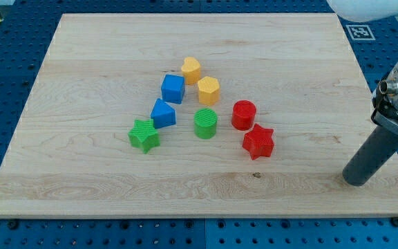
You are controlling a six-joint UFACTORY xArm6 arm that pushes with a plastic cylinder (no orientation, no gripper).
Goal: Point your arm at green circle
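Note:
The green circle (205, 123) stands near the middle of the wooden board (81, 83). My tip (356, 181) rests on the board near its right edge, far to the right of and below the green circle. The red star (258, 142) and the red circle (243, 115) lie between my tip and the green circle. The dark rod rises from my tip up to the view's right edge.
A green star (144, 135) lies left of the green circle. A blue triangle-like block (162, 113) and a blue cube (173, 88) sit above-left. A yellow hexagon (208, 90) and a yellow heart (191, 70) sit above it. Blue perforated table surrounds the board.

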